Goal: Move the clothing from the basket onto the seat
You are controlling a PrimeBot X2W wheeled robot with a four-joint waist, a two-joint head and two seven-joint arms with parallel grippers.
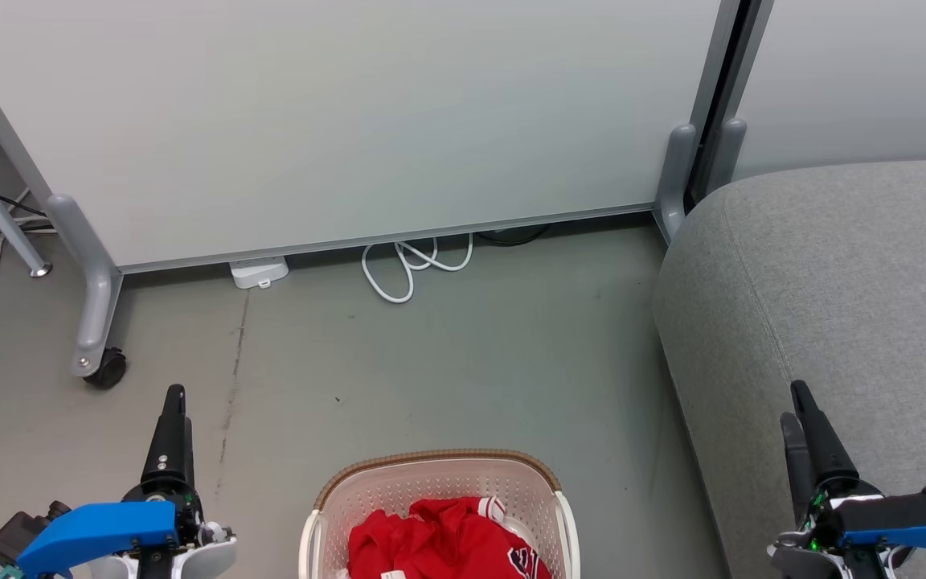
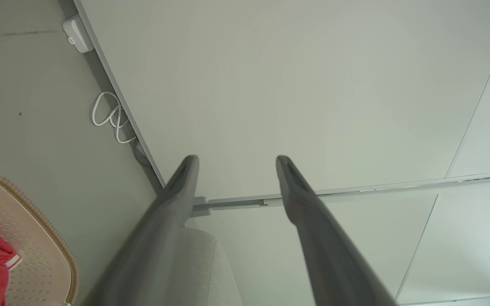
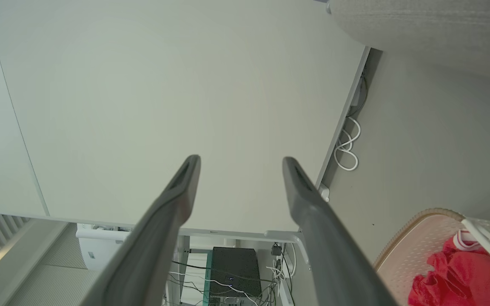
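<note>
Yet to lift clothing (image 1: 447, 539) out of basket (image 1: 431, 460).
Hovering with left pincer (image 2: 234, 159) and right pincer (image 3: 240, 159) released, empty; next, dipping into basket, clenching fabric, swinging right to seat (image 1: 833, 265).

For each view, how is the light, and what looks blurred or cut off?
Head view: soft even light, no glare, sharp; the basket is cut by the bottom edge. Left wrist view: the left gripper blurs toward the bottom edge. Right wrist view: the right gripper blurs likewise, while the clothing looks crisp.

pale partition panel (image 1: 350, 121), grey floor (image 1: 471, 362), looped white cable (image 1: 407, 269), black castor (image 1: 107, 369)
</note>
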